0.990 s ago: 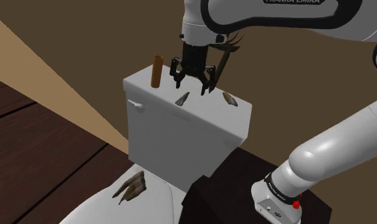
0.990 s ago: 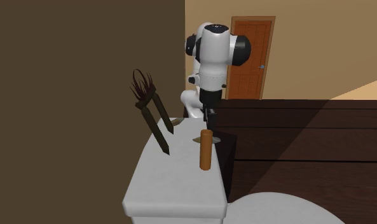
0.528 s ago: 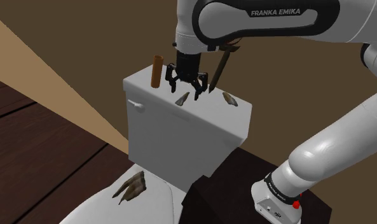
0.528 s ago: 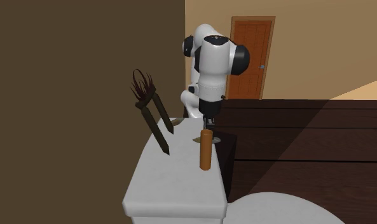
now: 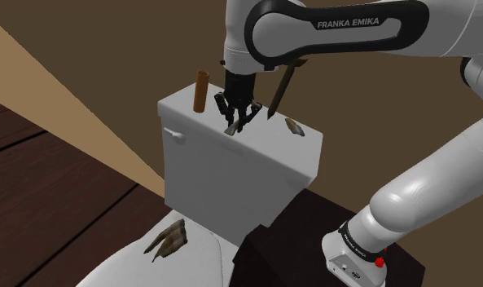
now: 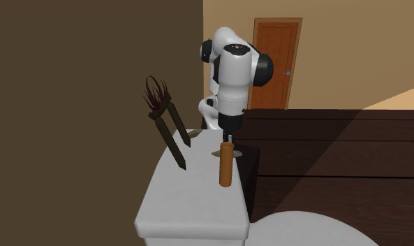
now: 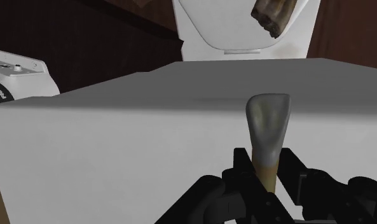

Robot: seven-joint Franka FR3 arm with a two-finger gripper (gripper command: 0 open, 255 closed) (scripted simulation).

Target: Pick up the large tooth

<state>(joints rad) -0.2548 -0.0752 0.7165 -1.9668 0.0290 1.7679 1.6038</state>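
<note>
"Black fingers (image 7: 242, 167) squeeze the large tooth (image 7: 267, 137) from both sides, down by its yellowish end. It sits on top of the white tank (image 5: 231, 175), near the middle."

"How should the arm lift it?"

"Straight up and slowly, with a tight hold. A brown stick (image 5: 199, 90) stands close by and a dark tool (image 5: 282, 88) leans just behind, so swinging sideways looks risky."

"Is anything inside the tank?"

"Nobody can tell, because its lid is on. Another tooth (image 5: 294, 126) lies on top too. The toilet (image 5: 199, 261) below is shut, with a brown spiky clump (image 5: 169, 239) on its lid."
</note>
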